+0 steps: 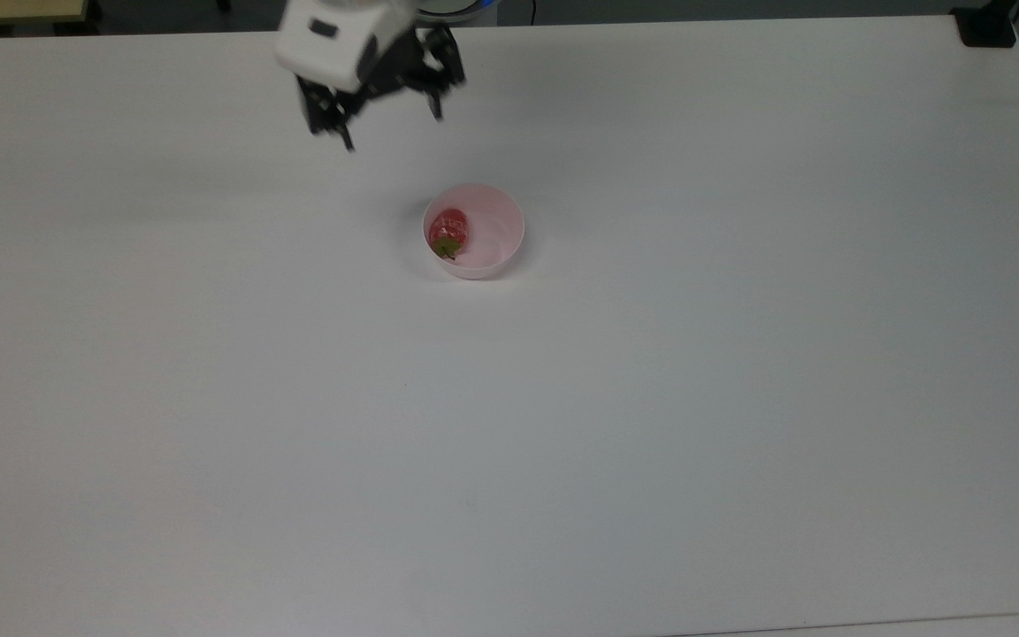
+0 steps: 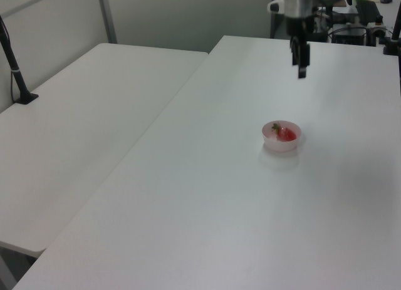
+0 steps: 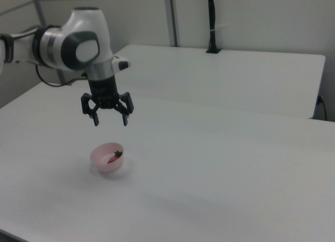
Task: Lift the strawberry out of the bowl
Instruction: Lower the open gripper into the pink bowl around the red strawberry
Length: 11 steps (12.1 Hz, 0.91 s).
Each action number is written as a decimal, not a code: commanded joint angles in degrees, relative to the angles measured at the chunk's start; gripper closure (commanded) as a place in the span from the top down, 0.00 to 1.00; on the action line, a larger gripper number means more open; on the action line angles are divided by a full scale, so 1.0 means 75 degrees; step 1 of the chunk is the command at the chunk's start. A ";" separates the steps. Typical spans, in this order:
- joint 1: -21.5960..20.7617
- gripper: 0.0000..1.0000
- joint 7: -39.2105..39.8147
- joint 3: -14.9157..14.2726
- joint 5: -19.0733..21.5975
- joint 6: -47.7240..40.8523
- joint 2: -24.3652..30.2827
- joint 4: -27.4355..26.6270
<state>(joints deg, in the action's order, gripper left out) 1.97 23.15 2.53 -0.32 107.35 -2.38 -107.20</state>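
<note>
A pale pink bowl [image 1: 494, 258] [image 2: 281, 144] [image 3: 104, 162] stands near the middle of the white table. Inside it, against the wall on the top view's left, lies the red strawberry [image 1: 450, 229] [image 2: 286, 134] [image 3: 113, 158] with its green cap. My gripper [image 1: 393, 129] [image 2: 301, 71] [image 3: 110, 121] hangs open and empty in the air, above the table and short of the bowl, up and to the left of it in the top view. In the right view its two black fingers point down, well above the bowl's rim.
The white table [image 1: 651, 398] spreads wide around the bowl. A second white table [image 2: 81, 133] adjoins it on the left view's left, with a black pole clamped to it [image 2: 14, 71]. A black clamp [image 1: 985, 26] sits at the top view's upper right corner.
</note>
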 commanded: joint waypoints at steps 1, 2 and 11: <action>-0.0180 1.00 -0.1813 0.0423 0.0183 0.1352 -0.0254 -0.0811; -0.0273 1.00 -0.2458 0.0518 0.0218 0.1564 -0.0512 -0.0800; -0.0356 0.50 -0.4082 0.0671 0.0160 0.2326 -0.1580 -0.0789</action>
<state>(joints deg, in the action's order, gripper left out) -0.39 -6.12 7.75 0.25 122.48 -13.31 -112.84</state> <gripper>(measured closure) 0.511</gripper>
